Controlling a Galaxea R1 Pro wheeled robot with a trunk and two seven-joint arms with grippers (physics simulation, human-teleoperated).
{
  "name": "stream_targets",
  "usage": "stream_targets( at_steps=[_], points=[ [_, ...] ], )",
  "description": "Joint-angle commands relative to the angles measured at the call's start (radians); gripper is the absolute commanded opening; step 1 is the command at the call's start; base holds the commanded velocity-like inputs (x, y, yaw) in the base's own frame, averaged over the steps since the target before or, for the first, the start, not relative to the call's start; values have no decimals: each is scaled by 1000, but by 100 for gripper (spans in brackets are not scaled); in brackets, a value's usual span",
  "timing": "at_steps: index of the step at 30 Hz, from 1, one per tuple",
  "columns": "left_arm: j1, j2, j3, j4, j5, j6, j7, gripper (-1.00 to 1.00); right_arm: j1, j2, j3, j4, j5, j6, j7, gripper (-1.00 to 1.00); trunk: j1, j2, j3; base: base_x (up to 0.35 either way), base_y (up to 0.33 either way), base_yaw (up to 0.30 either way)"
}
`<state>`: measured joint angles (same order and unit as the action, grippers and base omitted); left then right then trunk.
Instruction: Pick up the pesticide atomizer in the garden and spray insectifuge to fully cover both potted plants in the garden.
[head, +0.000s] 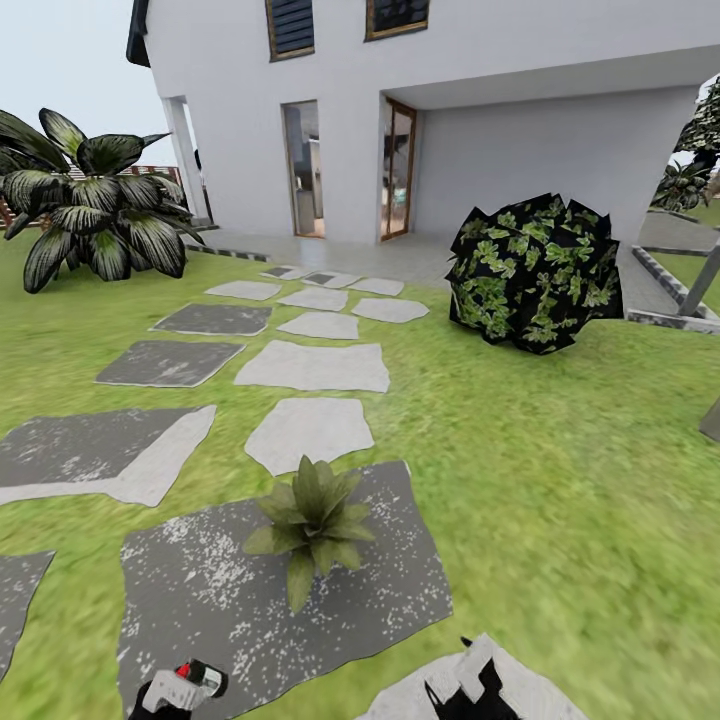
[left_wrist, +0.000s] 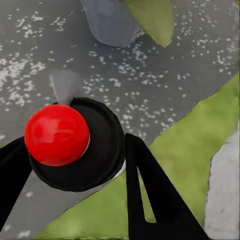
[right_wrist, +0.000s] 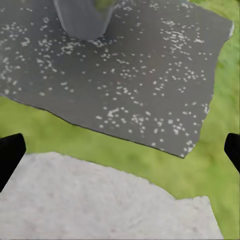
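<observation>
Atomizer (head: 190, 685) sits in the left jaws at the head view's lower edge, a pale body with a red dot and a dark end, held low over a dark speckled stone (head: 200, 600). One potted plant (head: 313, 525) stands on that same stone, just ahead of the left jaws and to their right; its pot is hidden under the leaves. The right gripper (head: 470, 690) shows as dark tips over a pale stone (head: 540, 695), ahead of it a grass strip, then the speckled stone. Farther out lie about a dozen more stepping stones, one dark bush (head: 530, 272), one big broad-leaved plant (head: 95, 195) and a white house (head: 430, 110).

From the left wrist, the left gripper (left_wrist: 75, 165) has its two black fingers (left_wrist: 150, 195) closed on the atomizer (left_wrist: 75, 145), seen end on: a red knob on a black round cap. Beyond the jaws are the speckled stone (left_wrist: 165, 75), a grey pot (left_wrist: 110, 22) and one green leaf (left_wrist: 152, 17), details the head view hides.

From the right wrist, the right gripper (right_wrist: 120, 150) has its fingertips (right_wrist: 10, 152) at the two edges of the picture, spread wide with nothing between. Under them lies the pale stone (right_wrist: 100, 200); past a grass strip come the speckled stone (right_wrist: 125, 70) and the pot (right_wrist: 82, 17).
</observation>
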<state>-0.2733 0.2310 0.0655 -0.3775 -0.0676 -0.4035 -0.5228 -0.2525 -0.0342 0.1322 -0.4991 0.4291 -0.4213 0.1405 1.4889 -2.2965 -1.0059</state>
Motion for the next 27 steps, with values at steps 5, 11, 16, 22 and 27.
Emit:
stream_targets(
  at_steps=[5,11,16,22,27],
  points=[
    [-46,18,10,-10,-205,27,-74,-100,-134,30,13,-18,14,87,278,100,0,0,-1,0,0,0],
    [-147,-17,-2,-20,-523,165,-158,-100,-250,117,15,-21,19,259,490,100,0,0,-1,0,0,0],
    [-183,-31,-3,-23,-626,172,-271,-100,-270,136,18,-47,23,352,560,100,0,0,-1,0,0,0],
    [-192,-96,-66,-98,-697,177,-388,-100,-294,139,18,-66,193,363,647,-100,0,0,-1,0,0,0],
    [-210,-143,-77,-108,-789,225,-395,-100,-304,141,19,-68,205,364,737,-100,0,0,-1,0,0,0]
  ],
)
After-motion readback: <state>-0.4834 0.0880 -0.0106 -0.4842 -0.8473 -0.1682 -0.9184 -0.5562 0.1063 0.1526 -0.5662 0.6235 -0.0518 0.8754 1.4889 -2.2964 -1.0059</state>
